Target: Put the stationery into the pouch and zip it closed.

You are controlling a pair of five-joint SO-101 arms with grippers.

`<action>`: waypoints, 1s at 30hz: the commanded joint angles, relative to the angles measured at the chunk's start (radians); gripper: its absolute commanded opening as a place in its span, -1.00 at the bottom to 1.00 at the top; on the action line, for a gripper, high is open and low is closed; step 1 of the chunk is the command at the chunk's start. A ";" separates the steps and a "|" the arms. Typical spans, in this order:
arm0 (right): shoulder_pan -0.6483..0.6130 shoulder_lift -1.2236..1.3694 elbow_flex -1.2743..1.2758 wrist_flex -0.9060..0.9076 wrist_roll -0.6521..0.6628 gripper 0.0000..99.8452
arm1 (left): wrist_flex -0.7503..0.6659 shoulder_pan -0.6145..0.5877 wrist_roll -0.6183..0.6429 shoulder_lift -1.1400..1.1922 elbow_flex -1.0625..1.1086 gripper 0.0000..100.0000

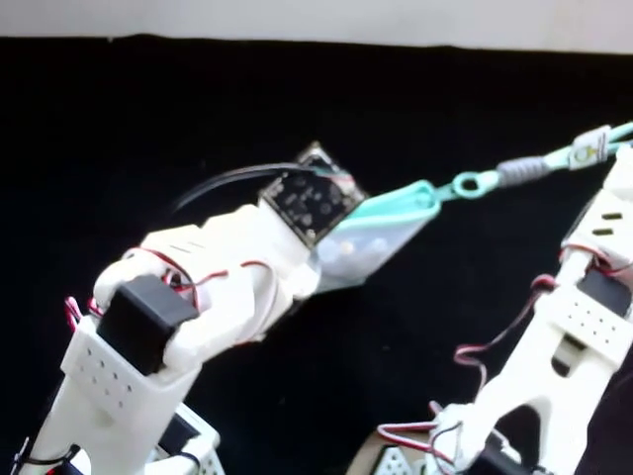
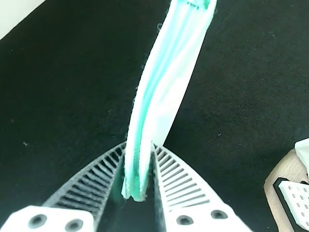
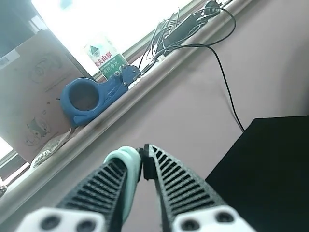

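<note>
In the high view, the left gripper is holding the pouch near the middle of the table. Some pale shapes are showing through the pouch's clear wall, but I cannot tell what they are. The table is lying black under everything, with a pale wall along its far edge. The pouch's long axis is running from the left gripper toward the table's far right corner. Its strap is continuing that line to the right arm.

In the left wrist view, the fingers are clamping one end of the pouch. The pouch is standing on edge with its teal zip side showing, and it is pointing straight away over the black table.

In the right wrist view, the right gripper is pressing its fingers together on the strap's rounded teal end. Behind it, a ledge is carrying a blue tape dispenser, a bottle, a cardboard box and cables.
</note>
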 commanded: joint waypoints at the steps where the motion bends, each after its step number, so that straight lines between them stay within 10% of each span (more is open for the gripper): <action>1: 0.068 0.005 -0.022 -0.044 -0.002 -0.98 | 0.026 -0.054 -0.002 -0.018 -0.018 -0.99; 17: -1.093 -0.582 -0.051 0.829 0.382 -0.53 | -0.006 -0.059 -0.002 -0.018 -0.028 -0.99; 30: -1.121 -0.697 0.202 1.029 0.387 -0.53 | -0.377 -0.624 -0.201 -0.008 -0.021 -0.99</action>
